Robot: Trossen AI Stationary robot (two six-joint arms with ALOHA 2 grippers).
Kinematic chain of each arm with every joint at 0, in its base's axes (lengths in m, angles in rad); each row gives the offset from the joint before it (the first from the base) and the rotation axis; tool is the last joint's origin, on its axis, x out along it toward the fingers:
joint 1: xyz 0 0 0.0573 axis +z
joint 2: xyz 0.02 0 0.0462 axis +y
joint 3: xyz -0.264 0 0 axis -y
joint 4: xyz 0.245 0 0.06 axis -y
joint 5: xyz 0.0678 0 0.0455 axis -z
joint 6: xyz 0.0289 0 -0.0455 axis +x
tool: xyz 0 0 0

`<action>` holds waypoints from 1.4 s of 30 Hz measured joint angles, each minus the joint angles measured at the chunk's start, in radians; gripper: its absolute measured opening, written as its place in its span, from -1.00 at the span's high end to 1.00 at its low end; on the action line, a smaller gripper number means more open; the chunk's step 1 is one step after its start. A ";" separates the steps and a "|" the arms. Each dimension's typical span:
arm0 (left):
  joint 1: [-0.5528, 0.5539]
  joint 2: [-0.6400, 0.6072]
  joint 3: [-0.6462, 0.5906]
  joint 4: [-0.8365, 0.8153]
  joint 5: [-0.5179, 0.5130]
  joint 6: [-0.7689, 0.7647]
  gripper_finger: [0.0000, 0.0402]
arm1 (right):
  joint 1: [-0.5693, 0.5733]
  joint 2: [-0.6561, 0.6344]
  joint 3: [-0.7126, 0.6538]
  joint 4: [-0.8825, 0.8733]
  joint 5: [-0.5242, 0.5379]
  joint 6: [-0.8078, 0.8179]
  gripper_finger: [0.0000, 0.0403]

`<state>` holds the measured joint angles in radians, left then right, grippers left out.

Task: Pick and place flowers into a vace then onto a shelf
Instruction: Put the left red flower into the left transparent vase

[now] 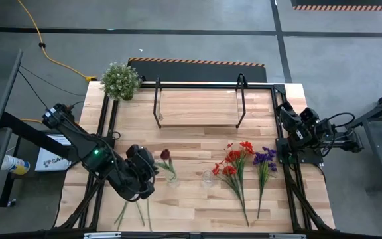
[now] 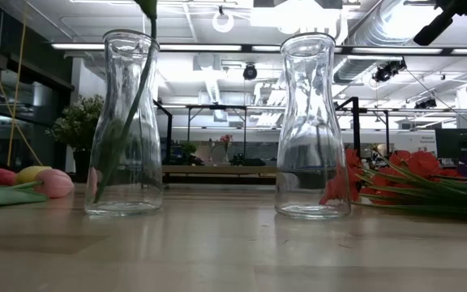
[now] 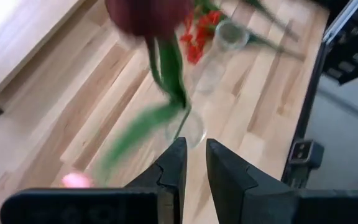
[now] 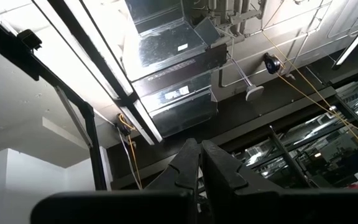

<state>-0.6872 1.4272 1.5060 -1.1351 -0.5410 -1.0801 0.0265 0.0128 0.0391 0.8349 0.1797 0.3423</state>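
While parked at the table's right edge, right gripper [image 4: 199, 163] folded back, pointed at the ceiling, fingers pressed together on nothing. Left gripper [image 3: 194, 163] near the table's near-left, just beside a clear glass carafe vase [image 1: 172, 178], fingers slightly apart, nothing seen between them. Dark maroon tulip on a green stem [image 1: 165, 155] standing in that vase, bloom above the rim. Second clear glass carafe vase [image 1: 207, 178] to its right, empty. Red small-blossom sprays [image 1: 233, 161] and purple sprays [image 1: 265, 158] lying flat further right. Pink, yellow and red tulips [image 2: 24, 180] lying at near left. Low light-wood shelf on a black frame [image 1: 197, 107] at the far middle; bushy green potted plant [image 1: 120, 80] at far left.
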 joint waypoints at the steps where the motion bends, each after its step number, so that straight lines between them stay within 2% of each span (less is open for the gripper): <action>1: 0.000 -0.005 0.000 -0.009 0.014 -0.007 0.52 | 0.000 0.000 0.000 0.001 0.000 0.000 0.94; 12: 0.000 -0.068 0.000 -0.091 0.098 -0.103 0.52 | 0.000 0.000 0.000 0.002 0.000 -0.002 0.94; 18: 0.000 -0.068 0.000 -0.110 0.185 -0.209 0.52 | 0.000 0.000 0.000 0.002 0.000 -0.002 0.94; 25: -0.004 -0.040 0.000 -0.118 0.221 -0.434 0.52 | 0.000 0.000 0.000 0.002 0.000 -0.003 0.94; 30: -0.021 0.016 0.000 -0.171 0.240 -0.664 0.52 | 0.000 0.000 0.000 0.001 0.000 -0.003 0.94; 42: -0.145 0.134 -0.001 -0.257 0.278 -1.070 0.52 | 0.000 0.000 0.000 0.001 0.000 -0.006 0.94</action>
<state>-0.8321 1.5610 1.5049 -1.3917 -0.2634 -2.1498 0.0265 0.0128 0.0391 0.8356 0.1802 0.3359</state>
